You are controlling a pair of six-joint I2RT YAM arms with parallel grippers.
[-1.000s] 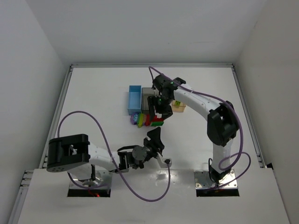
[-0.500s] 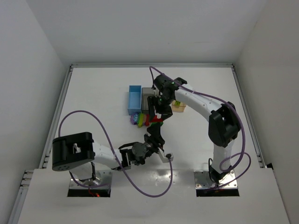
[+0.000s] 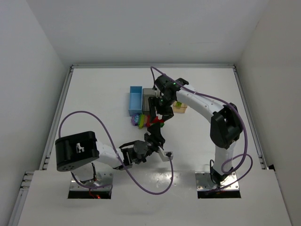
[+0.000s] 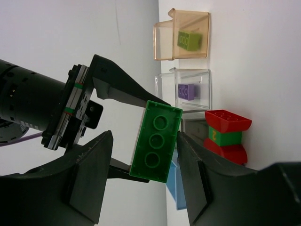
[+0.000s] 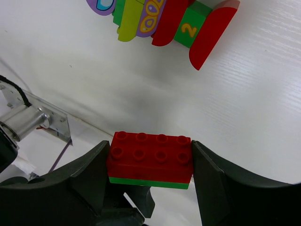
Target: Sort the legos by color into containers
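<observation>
**Top view.** On a white worktop (image 3: 94,103), the right tool (image 3: 159,119) hangs near the middle. It is clamped on a red-over-green brick stack (image 3: 158,121). The left tool (image 3: 154,135) sits just at 6 o'clock of that stack, pointing toward it. A loose pile of legos (image 3: 139,120) in purple, lime and green lies at 9 o'clock of the right tool. At 12 o'clock of the pile, a blue bin (image 3: 135,100) and a dark grey bin (image 3: 148,95) stand side by side. An orange bin (image 3: 180,108) shows at 3 o'clock of the right tool.

**Left wrist view, turned sideways.** The left tool's two fingers (image 4: 89,183) stand apart on either side of the stack's green underside. A gap shows at the 9 o'clock finger, so this tool is open. Black fingers of the right tool pinch the stack. Beyond them, the orange bin holds a lime brick (image 4: 190,40) and a clear bin (image 4: 169,92) holds a purple brick (image 4: 189,91). A red-green-red piece (image 4: 225,134) marked "2" rests on the worktop.

**Right wrist view.** The stack's red studded top sits gripped between the right tool's fingers, above the worktop. The pile lies at 12 o'clock.
</observation>
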